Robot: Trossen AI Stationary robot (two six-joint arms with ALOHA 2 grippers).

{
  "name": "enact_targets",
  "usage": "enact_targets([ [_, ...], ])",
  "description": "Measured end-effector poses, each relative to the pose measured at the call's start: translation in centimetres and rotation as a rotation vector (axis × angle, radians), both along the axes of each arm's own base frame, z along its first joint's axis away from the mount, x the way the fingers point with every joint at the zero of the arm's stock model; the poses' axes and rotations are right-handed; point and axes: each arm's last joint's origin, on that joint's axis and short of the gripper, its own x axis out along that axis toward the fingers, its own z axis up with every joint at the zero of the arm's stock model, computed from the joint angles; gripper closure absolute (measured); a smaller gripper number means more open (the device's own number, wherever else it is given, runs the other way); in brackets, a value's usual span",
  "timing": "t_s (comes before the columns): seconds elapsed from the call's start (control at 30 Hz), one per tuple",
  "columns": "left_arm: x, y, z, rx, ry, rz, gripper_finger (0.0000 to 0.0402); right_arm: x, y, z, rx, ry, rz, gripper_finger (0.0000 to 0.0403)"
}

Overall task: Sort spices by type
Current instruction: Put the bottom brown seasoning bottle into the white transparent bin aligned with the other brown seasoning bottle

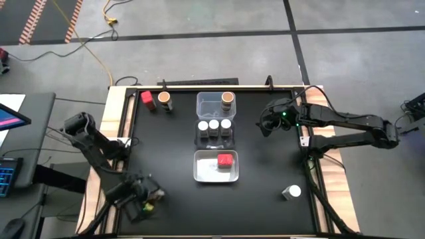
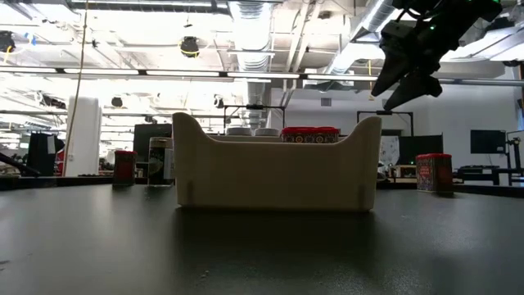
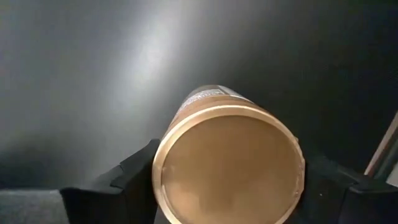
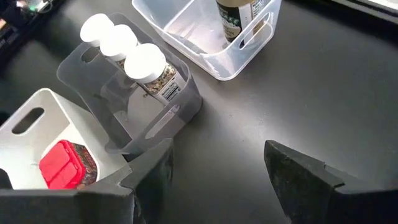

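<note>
Left gripper (image 1: 143,199), at the table's near left corner, is clamped across a tan-topped jar (image 3: 227,163); the left wrist view shows a dark finger on each side of the jar body, just under the cap. By its look the jar is rigid, light and smooth-walled, so a grip on the cylindrical body below the cap seems safest; a hold on the cap alone could slip or twist. A lone white-topped jar (image 1: 292,192) stands near the table's near right edge, well apart from everything else.

At mid-table stand three bins in a row: the nearest bin (image 1: 201,174) holds one red square-topped jar (image 1: 226,160), the middle bin (image 4: 74,62) three white-topped jars (image 4: 144,59), the far bin (image 1: 206,101) one tan-topped jar (image 1: 227,98). The right gripper (image 4: 217,171) hovers high beside these bins, fingers apart and empty.

Farthest, at the back left, a red-topped jar (image 1: 147,98) and a tan-topped jar (image 1: 164,99) await sorting. A carry to the far bin must clear the nearer bin walls.
</note>
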Motion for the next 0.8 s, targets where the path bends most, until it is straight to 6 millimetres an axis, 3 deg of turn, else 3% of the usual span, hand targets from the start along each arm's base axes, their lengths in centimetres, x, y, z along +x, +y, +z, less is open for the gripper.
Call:
enact_targets([
  [0.13, 2.4, 2.0, 0.1, -0.015, -0.062, 0.256, 0.0133, 0.0, 0.0, 0.0, -0.018, 0.009, 0.020, 0.0126],
  [0.33, 6.1, 5.7, 2.3, -0.071, -0.111, 0.431, 0.0134, 0.0, 0.0, 0.0, -0.042, 0.020, 0.046, 0.0126],
  [0.5, 7.5, 10.4, 6.6, -0.049, -0.145, 0.466, 0.0133, 0.0, 0.0, 0.0, -0.081, 0.039, 0.087, 0.0126],
  [0.8, 6.4, 21.8, 16.9, 0.148, -0.182, 0.349, 0.0134, 0.0, 0.0, 0.0, -0.092, 0.045, 0.102, 0.0126],
])
